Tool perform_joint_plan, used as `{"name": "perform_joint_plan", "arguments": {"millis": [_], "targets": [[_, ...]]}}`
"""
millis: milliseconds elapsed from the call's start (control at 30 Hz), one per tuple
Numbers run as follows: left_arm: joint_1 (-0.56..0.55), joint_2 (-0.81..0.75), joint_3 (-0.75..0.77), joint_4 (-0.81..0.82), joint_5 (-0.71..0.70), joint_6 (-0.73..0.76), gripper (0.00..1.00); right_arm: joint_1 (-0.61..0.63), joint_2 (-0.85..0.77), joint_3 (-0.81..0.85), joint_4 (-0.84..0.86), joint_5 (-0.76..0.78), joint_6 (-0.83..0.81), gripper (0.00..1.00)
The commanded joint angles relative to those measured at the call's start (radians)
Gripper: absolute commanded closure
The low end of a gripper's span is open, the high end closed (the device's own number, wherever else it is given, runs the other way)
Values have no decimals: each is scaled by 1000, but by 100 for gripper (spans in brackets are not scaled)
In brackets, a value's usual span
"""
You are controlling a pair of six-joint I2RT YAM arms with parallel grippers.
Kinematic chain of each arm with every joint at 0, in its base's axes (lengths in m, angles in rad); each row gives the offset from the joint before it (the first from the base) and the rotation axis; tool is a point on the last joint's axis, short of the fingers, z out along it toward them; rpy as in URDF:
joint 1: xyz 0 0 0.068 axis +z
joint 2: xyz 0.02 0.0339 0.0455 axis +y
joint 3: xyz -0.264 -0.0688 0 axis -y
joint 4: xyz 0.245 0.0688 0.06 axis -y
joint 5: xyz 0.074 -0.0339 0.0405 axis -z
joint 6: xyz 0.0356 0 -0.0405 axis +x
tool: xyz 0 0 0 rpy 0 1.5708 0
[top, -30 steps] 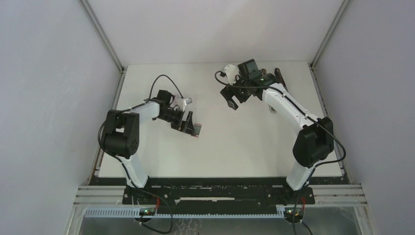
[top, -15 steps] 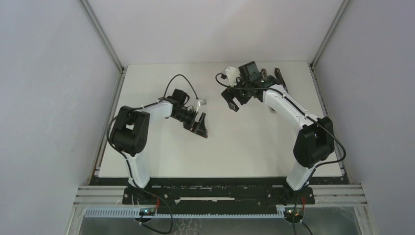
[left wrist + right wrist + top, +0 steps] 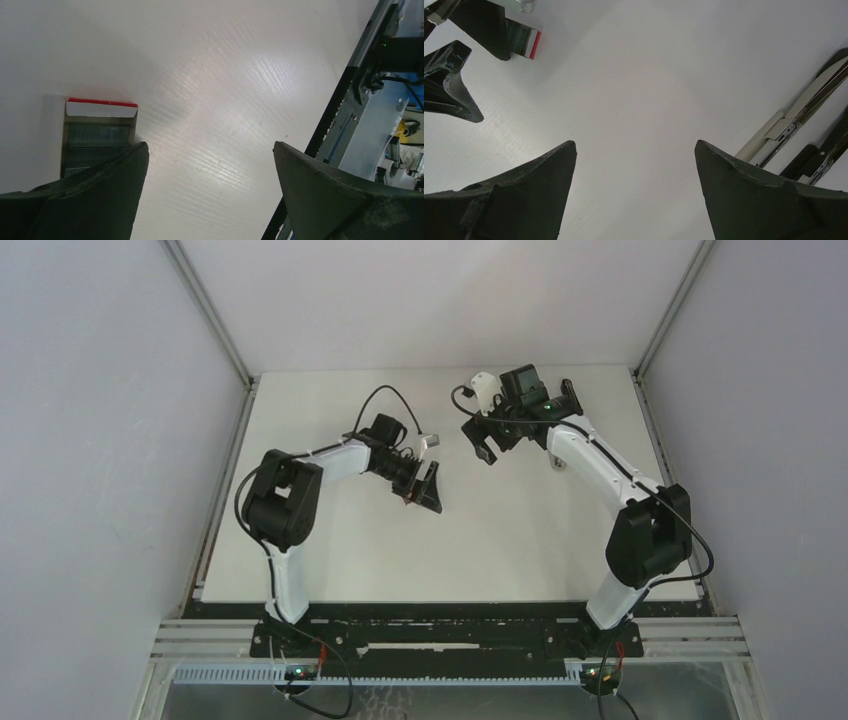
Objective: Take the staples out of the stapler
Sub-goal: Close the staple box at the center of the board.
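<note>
Both arms reach mid-surface (image 3: 500,540), tips angled toward each other. Left fingers (image 3: 90,200) spread, right fingers (image 3: 514,200) spread, nothing held. Right wrist view: stapler (image 3: 809,104) lies open at the right. Left wrist view: red-edged box (image 3: 100,107) just beside one finger. Staples not discernible.

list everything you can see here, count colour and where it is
table: one, white, under everything
stapler: one, black with a metal rail and a cream part, opened out, far right of the table
small box: one, white flap with a red edge, partly hidden behind a finger of the left claw
staples: count unclear, grey, seemingly the bands inside that box
arms: two, white with black joints, left arm and right arm
left claw: one, black, open, over the table beside the box
right claw: one, black, open, holding nothing, left of the stapler
</note>
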Motion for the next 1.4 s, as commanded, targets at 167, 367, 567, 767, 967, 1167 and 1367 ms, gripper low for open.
{"name": "perform_joint_plan", "arguments": {"millis": [167,367,567,767,967,1167,1367], "targets": [[125,-135,87,-34,28,6,0,-17,-50,-14,52,-6,-12,11],[291,-141,239,-48,-23,-26,0,-4,-35,-12,52,-4,-18,11],[395,20,536,-136,-100,-1,0,12,-25,-15,52,3,-20,11],[436,261,839,-278,-52,15,0,23,-25,-18,52,16,-25,11],[436,398,925,-297,23,-36,0,25,-23,-23,55,24,-28,11],[445,412,902,-187,10,-125,0,33,-11,-24,54,26,-27,10],[448,446,905,-160,-8,-166,0,56,-3,-24,54,36,-34,10]]}}
